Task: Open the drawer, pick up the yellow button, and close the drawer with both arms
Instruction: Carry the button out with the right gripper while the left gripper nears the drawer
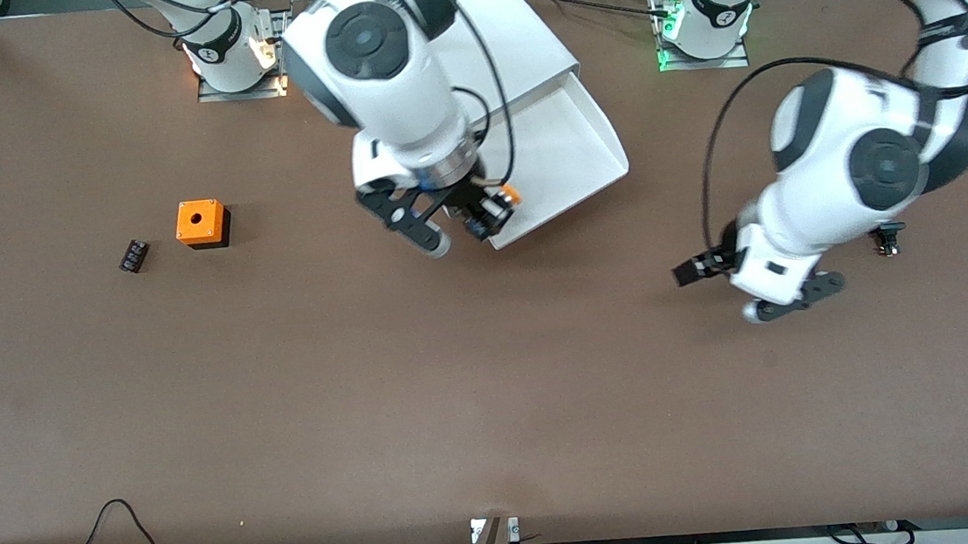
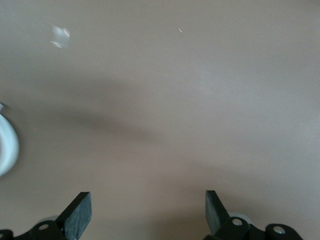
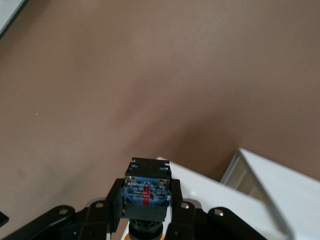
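Note:
The drawer (image 1: pixel 582 145), a shallow white tray, stands pulled out of the white cabinet (image 1: pixel 516 32). My right gripper (image 1: pixel 486 212) hangs over the drawer's front corner toward the right arm's end, shut on the button (image 1: pixel 502 199). In the right wrist view the button (image 3: pixel 146 190) shows its black-and-blue body clamped between the fingers of the right gripper (image 3: pixel 146 202), with the drawer's white edge (image 3: pixel 280 195) beside it. My left gripper (image 1: pixel 718 291) moves high over bare table toward the left arm's end. The left wrist view shows the left gripper (image 2: pixel 147 212) open with nothing between its fingers.
An orange cube with a hole (image 1: pixel 201 222) and a small black part (image 1: pixel 133 255) lie toward the right arm's end of the table. Another small black part (image 1: pixel 887 238) lies by the left arm. The brown tabletop (image 1: pixel 460 397) stretches toward the front camera.

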Robot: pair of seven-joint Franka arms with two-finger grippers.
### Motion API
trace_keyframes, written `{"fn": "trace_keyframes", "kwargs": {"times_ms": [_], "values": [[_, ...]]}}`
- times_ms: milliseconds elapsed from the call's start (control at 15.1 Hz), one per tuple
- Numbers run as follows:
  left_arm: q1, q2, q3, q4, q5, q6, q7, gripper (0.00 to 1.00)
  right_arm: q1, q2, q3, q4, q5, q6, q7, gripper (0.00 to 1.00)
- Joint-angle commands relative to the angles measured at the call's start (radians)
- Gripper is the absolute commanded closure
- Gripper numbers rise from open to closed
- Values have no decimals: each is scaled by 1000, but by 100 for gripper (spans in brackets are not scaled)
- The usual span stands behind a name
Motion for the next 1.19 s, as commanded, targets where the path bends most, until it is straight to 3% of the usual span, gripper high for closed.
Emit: {"fn": "trace_keyframes", "kwargs": {"times_ms": [0, 265, 595, 992, 1125], "values": [[-90, -5, 0, -69, -1, 98, -182, 0, -77, -16, 14, 3, 7, -67, -170, 100], [-198, 0, -5, -140, 99, 190, -384, 0, -192, -14, 12, -6, 8, -95, -393, 100], [-241, -28, -22, -197, 107, 178, -423, 0, -315, -13, 11, -37, 0, -96, -656, 100], [-233, -40, -126, -240, 107, 124, -477, 0, -488, -11, 0, -137, -16, -77, -1032, 100], [-227, -45, -163, -241, 107, 95, -478, 0, -533, -8, 0, -196, -64, -23, -1134, 100]]}}
